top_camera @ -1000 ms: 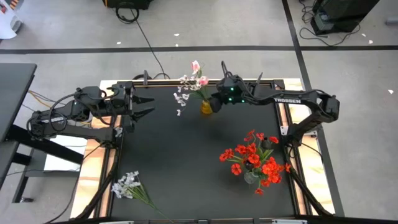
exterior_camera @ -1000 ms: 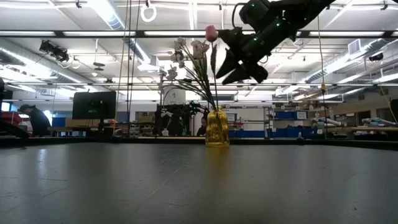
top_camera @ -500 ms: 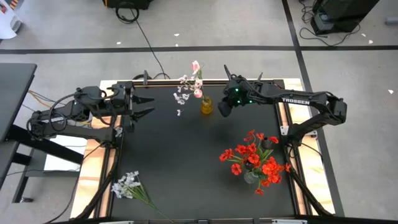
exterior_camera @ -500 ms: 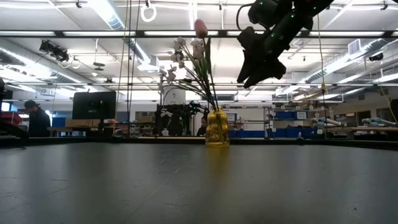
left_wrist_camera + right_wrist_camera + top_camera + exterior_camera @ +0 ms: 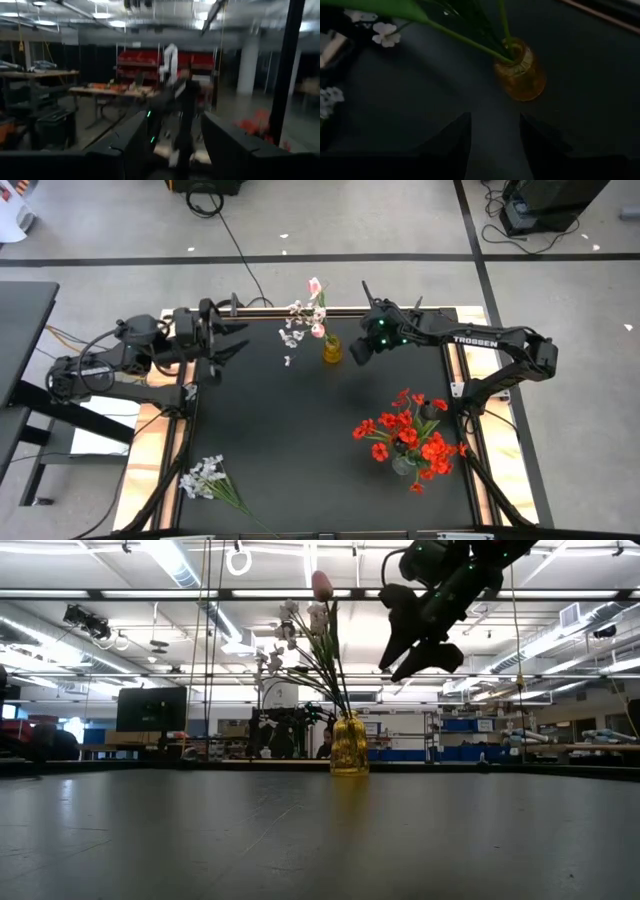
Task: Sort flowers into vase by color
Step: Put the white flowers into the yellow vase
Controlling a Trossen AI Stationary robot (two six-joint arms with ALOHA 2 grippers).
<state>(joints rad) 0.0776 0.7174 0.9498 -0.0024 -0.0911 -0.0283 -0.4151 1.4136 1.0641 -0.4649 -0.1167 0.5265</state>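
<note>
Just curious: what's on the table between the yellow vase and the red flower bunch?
Nothing: in the high view only bare black mat separates the yellow vase from the red flowers.

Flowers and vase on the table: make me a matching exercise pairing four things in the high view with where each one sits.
Things:
1. yellow vase
2. red flowers
3. loose white spray
4. pink tulip bud

Places:
A. lying flat near the table's front-left corner
B. standing at the table's far edge, about the middle
C. bunched on the table's right side, in front of the right arm
D. topping a stem that rises from the vase

Pairs: 1-B, 2-C, 3-A, 4-D
</note>
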